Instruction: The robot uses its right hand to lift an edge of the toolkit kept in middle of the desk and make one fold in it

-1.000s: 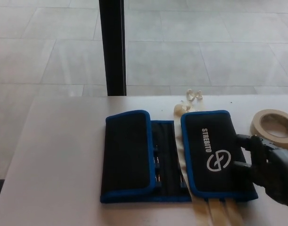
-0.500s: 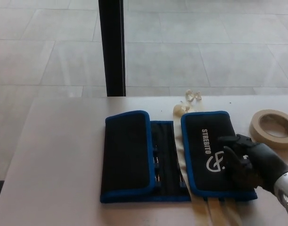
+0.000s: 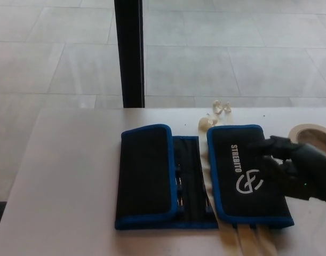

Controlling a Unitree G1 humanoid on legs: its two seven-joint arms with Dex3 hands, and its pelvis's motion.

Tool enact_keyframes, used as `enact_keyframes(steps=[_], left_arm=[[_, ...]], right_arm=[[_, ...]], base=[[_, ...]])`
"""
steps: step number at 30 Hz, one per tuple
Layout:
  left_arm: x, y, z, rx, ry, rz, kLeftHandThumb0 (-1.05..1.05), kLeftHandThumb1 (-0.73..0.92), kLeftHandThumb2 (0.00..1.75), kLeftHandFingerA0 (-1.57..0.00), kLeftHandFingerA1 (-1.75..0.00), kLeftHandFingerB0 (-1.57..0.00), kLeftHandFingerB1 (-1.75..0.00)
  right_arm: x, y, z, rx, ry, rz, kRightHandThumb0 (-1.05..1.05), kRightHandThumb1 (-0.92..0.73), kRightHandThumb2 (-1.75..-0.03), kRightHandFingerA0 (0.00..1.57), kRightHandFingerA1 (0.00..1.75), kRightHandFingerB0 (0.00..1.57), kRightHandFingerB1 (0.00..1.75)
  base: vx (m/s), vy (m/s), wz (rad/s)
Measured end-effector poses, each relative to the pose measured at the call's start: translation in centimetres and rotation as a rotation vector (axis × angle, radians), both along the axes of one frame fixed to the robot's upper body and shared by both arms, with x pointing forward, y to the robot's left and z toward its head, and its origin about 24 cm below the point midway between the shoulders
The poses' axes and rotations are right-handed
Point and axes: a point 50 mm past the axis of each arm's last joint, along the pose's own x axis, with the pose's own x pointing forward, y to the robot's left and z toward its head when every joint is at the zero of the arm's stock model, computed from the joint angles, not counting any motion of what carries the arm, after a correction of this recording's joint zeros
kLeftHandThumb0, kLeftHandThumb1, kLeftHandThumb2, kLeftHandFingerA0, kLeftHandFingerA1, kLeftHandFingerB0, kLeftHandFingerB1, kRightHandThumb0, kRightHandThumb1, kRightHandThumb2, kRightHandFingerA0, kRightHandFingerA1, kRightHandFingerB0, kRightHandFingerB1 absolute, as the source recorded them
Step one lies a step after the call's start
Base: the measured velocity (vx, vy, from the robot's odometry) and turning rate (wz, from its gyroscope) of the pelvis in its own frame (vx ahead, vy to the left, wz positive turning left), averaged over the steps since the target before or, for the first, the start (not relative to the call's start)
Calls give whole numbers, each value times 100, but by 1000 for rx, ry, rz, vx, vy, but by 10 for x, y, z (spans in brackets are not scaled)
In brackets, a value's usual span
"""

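Toolkit [image 3: 205, 181] lies flat mid-bench [image 3: 72, 176], both side flaps folded inward; right hand [image 3: 293, 168] hovers above its right flap, fingers [image 3: 267, 144] spread, gripping nothing.

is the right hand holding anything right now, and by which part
No, it holds nothing. The right hand lies over the right edge of the toolkit, fingers above its logo flap, but the flap looks flat and no closed grip shows.
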Motion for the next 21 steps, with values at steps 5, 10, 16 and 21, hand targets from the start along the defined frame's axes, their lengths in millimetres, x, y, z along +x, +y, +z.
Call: enact_keyframes(steps=[5, 10, 16, 21], left_arm=[[0, 0, 0, 0, 2, -2, -65, 65, 59, -69, -66, -60, -51], [0, 0, 0, 0, 3, -3, -64, 65, 59, -68, -66, -61, -52], [0, 0, 0, 0, 4, -4, -64, 65, 60, -68, -66, -60, -53], [0, 0, 0, 0, 4, -4, -64, 65, 59, -68, -65, -59, -52]], right_arm=[[2, -22, 28, 113, -60, -64, -58, -87, -66, 72, 53, 46, 41], [0, -50, 49, 186, -111, -144, -61, -80, -64, 74, 59, 45, 42], [-8, -96, 69, 271, -172, -287, -70, -74, -62, 85, 69, 67, 49], [-21, -139, 80, 343, -218, -438, -77, -78, -64, 89, 74, 70, 56]], base=[[0, 0, 0], [0, 0, 0], [0, 0, 0], [0, 0, 0]])
